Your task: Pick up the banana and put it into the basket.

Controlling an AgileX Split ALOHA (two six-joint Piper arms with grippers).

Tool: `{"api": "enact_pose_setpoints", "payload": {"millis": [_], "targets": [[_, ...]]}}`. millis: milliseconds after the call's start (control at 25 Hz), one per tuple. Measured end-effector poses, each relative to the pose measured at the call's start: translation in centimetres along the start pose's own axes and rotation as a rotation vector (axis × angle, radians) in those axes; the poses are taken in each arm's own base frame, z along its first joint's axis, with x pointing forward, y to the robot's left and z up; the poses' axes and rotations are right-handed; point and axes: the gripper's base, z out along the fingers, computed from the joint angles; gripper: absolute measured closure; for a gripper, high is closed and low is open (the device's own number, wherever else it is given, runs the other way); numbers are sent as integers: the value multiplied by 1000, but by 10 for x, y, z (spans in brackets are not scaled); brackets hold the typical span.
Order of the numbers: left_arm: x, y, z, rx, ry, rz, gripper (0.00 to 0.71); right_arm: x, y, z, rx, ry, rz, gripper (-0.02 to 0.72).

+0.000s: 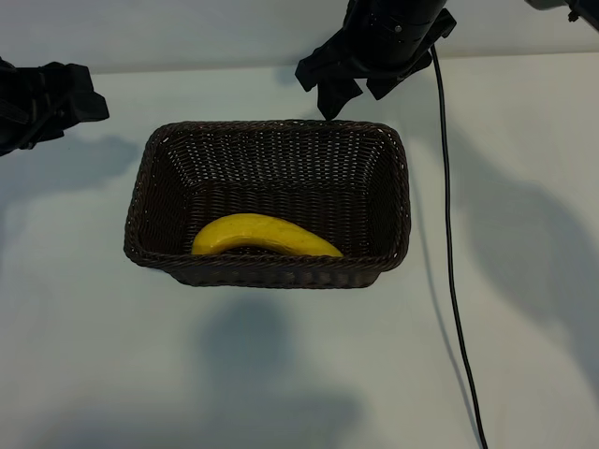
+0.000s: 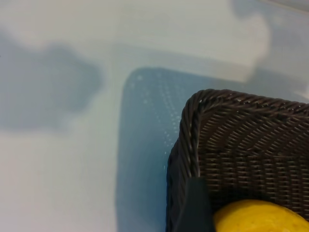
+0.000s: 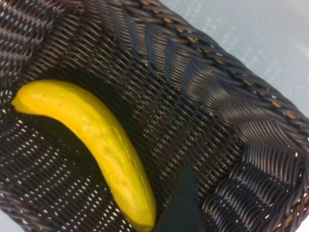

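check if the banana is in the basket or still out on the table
In. The banana lies on the floor of the basket, along its near wall, wicker walls all around it; the right wrist view shows weave beneath it.

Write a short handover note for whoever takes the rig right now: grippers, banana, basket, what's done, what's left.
Left gripper: open, empty, parked off the basket's left side.
Right gripper: open, empty, above the basket's far rim.
Banana: lying inside the basket, along its near wall, touched by neither gripper.
Done: banana is in the basket.
Left: nothing on the task itself; probably just pull the right arm clear.
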Motion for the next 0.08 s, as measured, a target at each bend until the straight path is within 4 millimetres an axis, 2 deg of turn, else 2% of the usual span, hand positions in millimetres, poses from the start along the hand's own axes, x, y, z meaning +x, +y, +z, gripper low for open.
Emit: {"api": "enact_pose_setpoints", "payload": {"millis": [80], "targets": [[0, 0, 0, 0, 0, 0, 122, 0, 0, 0, 0, 0, 0, 108]]}}
